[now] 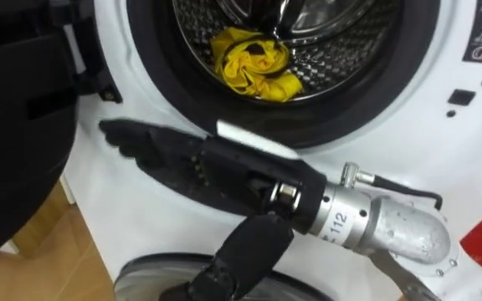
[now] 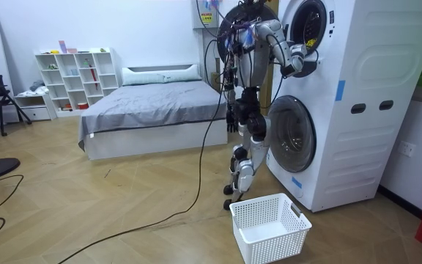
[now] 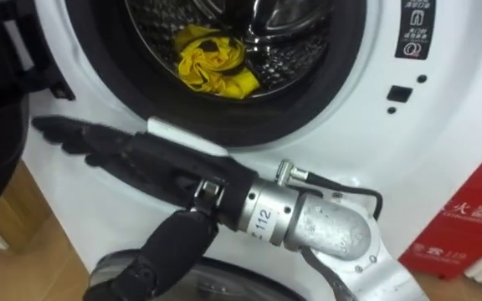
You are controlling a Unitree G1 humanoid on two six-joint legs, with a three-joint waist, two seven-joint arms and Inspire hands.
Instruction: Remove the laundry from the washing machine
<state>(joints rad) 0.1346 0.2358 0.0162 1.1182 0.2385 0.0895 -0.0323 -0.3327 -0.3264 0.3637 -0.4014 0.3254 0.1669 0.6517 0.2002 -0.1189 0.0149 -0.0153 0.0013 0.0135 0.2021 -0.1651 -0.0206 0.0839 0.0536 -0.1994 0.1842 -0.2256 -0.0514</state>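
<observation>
Yellow crumpled cloth is lying inside the steel drum — my straight-fingered, empty right hand is risking snagging the black rubber seal.

Both eye views look down from the robot's head, close against the washing machine front and its drum; the room view stands well back, side-on, sharing that front.

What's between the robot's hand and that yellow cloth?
In the left eye view, the door opening's dark ring and the drum's metal lip lie between the right hand and the yellow cloth.
</observation>
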